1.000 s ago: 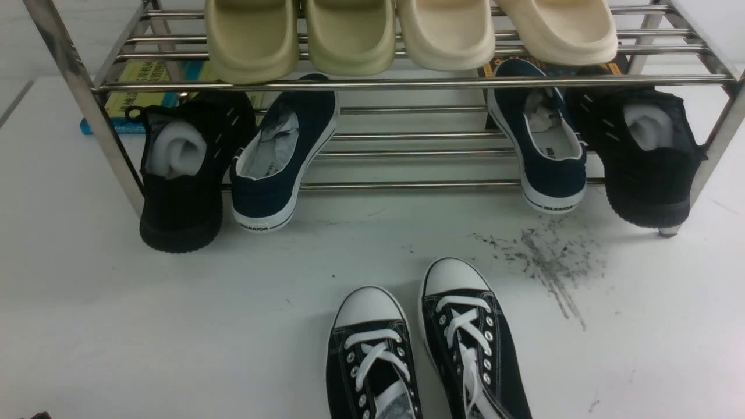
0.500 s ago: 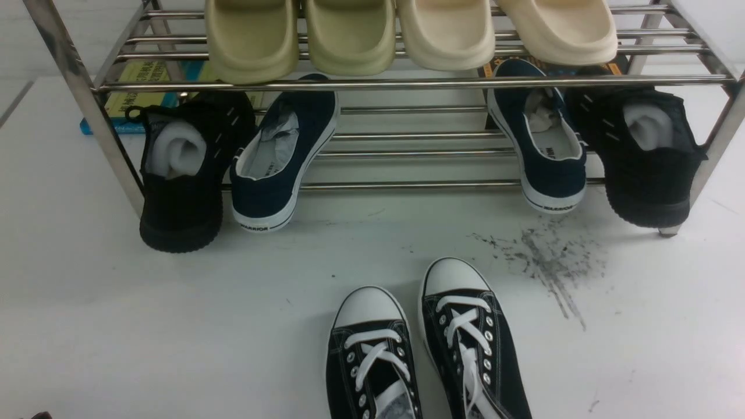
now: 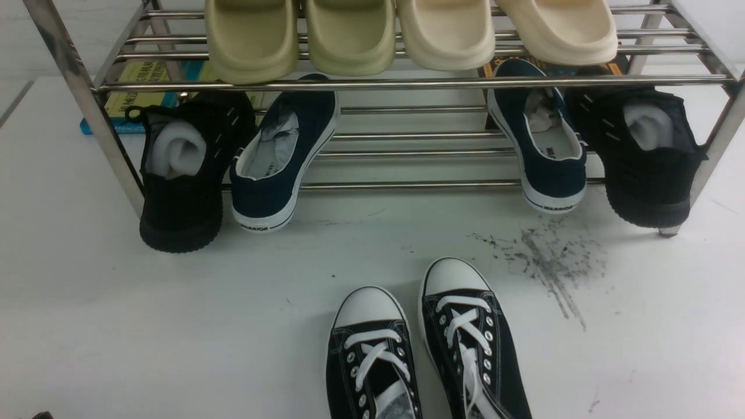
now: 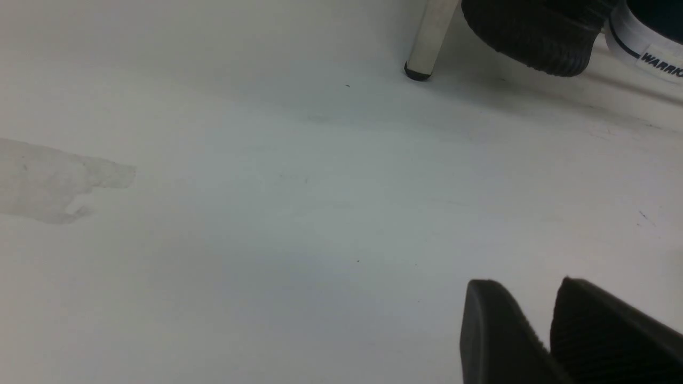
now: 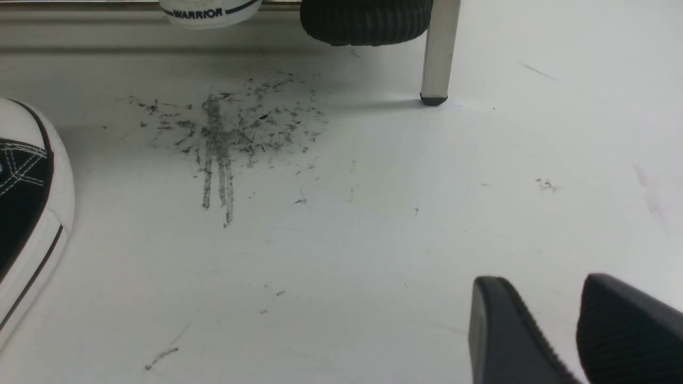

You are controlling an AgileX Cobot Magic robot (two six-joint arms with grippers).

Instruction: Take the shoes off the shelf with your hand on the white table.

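Plainly, navy shoes (image 3: 273,169) on shelf (image 3: 407,186).

We read "WARRIOR" in dark capitals on the white heels of the left navy shoe (image 3: 265,192) and right navy shoe (image 3: 556,177).

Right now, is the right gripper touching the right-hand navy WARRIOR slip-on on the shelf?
Apart. The right wrist view shows bare, scuffed white table between the right gripper and the heel of the navy slip-on at the shelf.
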